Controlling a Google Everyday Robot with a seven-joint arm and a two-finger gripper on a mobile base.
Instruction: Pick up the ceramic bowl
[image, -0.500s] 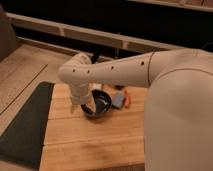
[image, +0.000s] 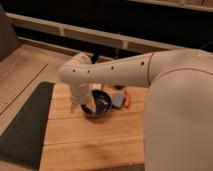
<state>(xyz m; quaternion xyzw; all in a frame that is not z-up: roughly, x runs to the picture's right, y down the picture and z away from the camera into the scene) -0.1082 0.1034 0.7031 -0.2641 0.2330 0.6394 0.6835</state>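
Note:
The ceramic bowl is small, round and dark with a glossy inside. It sits on the wooden board near its far middle. My white arm reaches in from the right and bends down over the bowl. My gripper hangs in front of the bowl's left rim, with its tip well above the table. The arm's wrist hides the bowl's left part.
A flat blue-grey rectangular thing lies just right of the bowl, with a small orange-red thing beside it. A dark mat lies left of the board. A dark wall with a pale rail runs behind.
The arm and gripper stay in front of the bowl's left rim. The bowl has not visibly moved.

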